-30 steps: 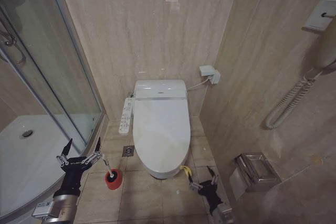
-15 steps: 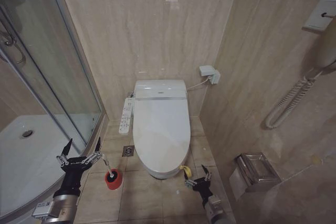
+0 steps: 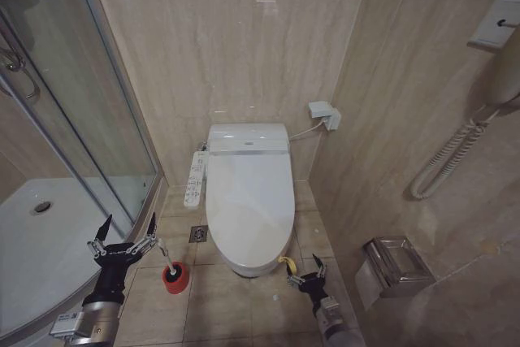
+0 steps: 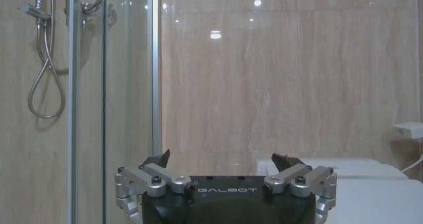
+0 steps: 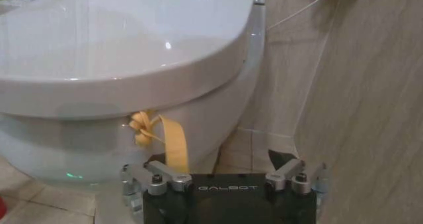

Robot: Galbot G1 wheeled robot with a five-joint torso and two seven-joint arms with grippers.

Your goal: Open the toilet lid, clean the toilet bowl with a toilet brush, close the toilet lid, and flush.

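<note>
**Right end effector nearing the yellow cord loop on a closed toilet lid**

The toilet lid [image 3: 248,201] is lying shut over the toilet bowl [image 5: 99,144], set against the back wall between a glass shower enclosure [image 3: 73,144] and a tiled side wall. A yellow cord loop [image 5: 158,135] is hanging from the lid's front edge. The right end effector [image 3: 306,279] is hovering low, just beside that loop, its fingers spread apart. To lift well, one finger should probably be hooking through the loop, then drawing upward and back, not sideways.

The toilet brush [image 3: 168,266] is standing in its red holder [image 3: 174,279] on the floor left of the bowl. The left end effector [image 3: 123,243] is waiting near it, fingers wide apart. What the bowl contains is hidden by the lid.
</note>
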